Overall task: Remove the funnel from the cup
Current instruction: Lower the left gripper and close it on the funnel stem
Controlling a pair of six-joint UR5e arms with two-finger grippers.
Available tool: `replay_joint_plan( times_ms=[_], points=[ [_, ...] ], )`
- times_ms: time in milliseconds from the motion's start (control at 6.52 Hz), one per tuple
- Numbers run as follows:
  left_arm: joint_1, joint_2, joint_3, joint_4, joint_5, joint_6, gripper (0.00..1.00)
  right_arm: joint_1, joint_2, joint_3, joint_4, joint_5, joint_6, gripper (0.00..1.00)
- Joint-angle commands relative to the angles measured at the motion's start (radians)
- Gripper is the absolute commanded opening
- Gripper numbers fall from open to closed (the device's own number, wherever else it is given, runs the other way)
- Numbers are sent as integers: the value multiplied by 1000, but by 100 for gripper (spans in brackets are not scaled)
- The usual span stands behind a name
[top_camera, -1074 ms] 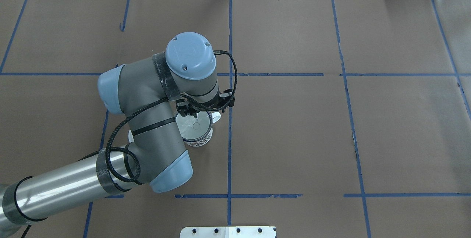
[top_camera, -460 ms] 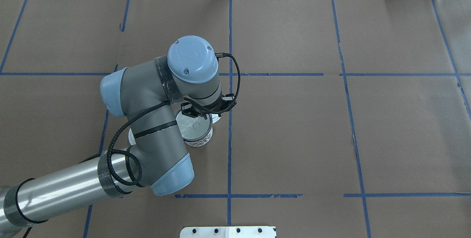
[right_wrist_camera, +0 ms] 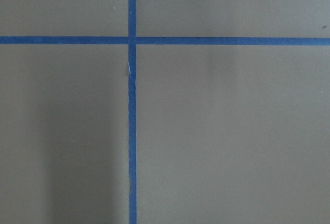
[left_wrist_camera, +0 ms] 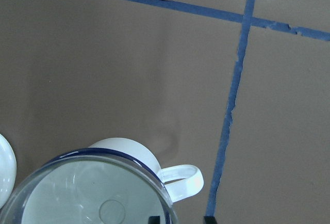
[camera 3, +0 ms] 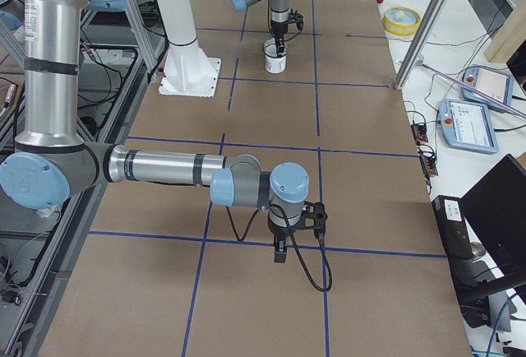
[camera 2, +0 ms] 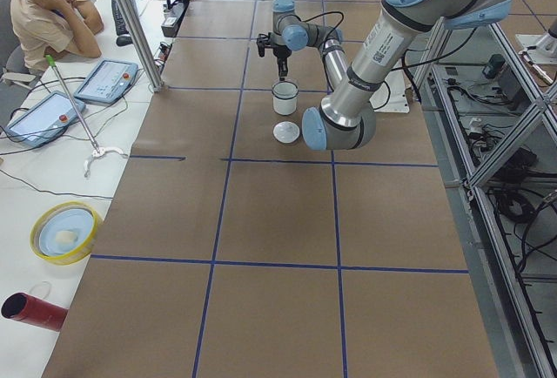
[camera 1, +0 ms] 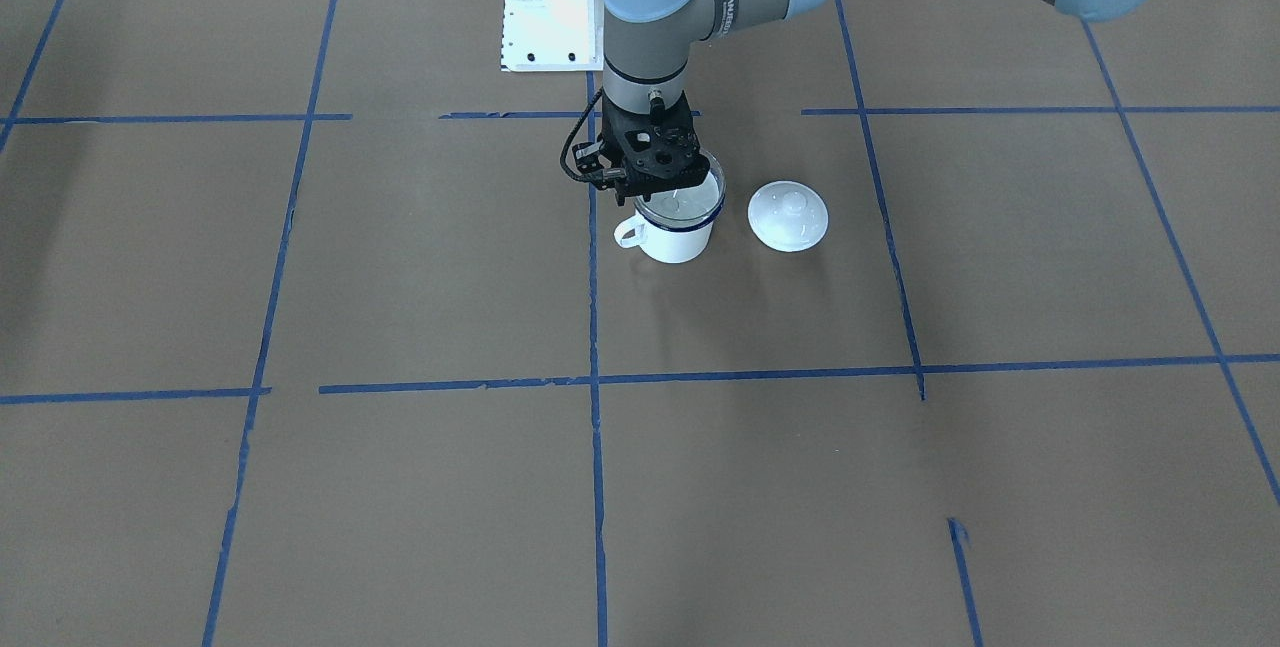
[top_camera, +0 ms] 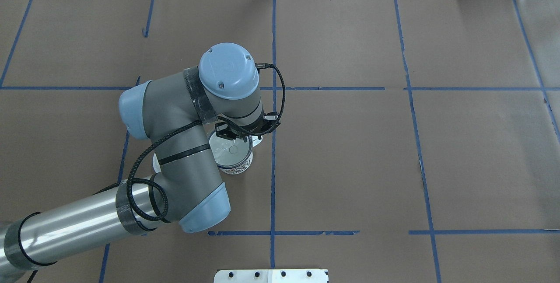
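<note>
The white enamel cup (camera 1: 678, 238) with a dark blue rim stands on the brown table. The clear funnel (camera 1: 692, 199) sits in its mouth. The overhead view shows the cup (top_camera: 236, 167) and funnel (top_camera: 231, 151) just below my left wrist. My left gripper (camera 1: 648, 189) is closing and low over the cup's handle side. In the left wrist view its gripper (left_wrist_camera: 180, 219) straddles the funnel (left_wrist_camera: 93, 193) rim beside the cup's handle (left_wrist_camera: 181, 180). My right gripper (camera 3: 279, 254) hangs far off over bare table; it is open.
A round white knobbed lid (camera 1: 788, 216) lies on the table beside the cup, mostly hidden under my left arm in the overhead view (top_camera: 154, 160). The white base plate (top_camera: 271, 275) is at the near edge. An operator (camera 2: 48, 8) sits beyond the table.
My left wrist shifted slightly right and lower onto the cup's rim, then held still. The cup and funnel have not moved.
</note>
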Motion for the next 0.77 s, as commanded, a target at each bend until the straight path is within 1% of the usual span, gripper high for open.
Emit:
replay_joint_plan(
  times_ms=[0, 153, 307, 460, 613],
  points=[
    [-2, 1, -12, 10, 1, 0, 0, 0, 0, 0, 0, 0, 0, 100],
    [-3, -4, -36, 39, 1, 3, 0, 0, 0, 0, 0, 0, 0, 100],
    [-6, -5, -117, 118, 1, 6, 0, 0, 0, 0, 0, 0, 0, 100],
    [-11, -19, -206, 230, 1, 6, 0, 0, 0, 0, 0, 0, 0, 100],
    [-56, -72, -243, 301, -1, 3, 0, 0, 0, 0, 0, 0, 0, 100]
  ],
)
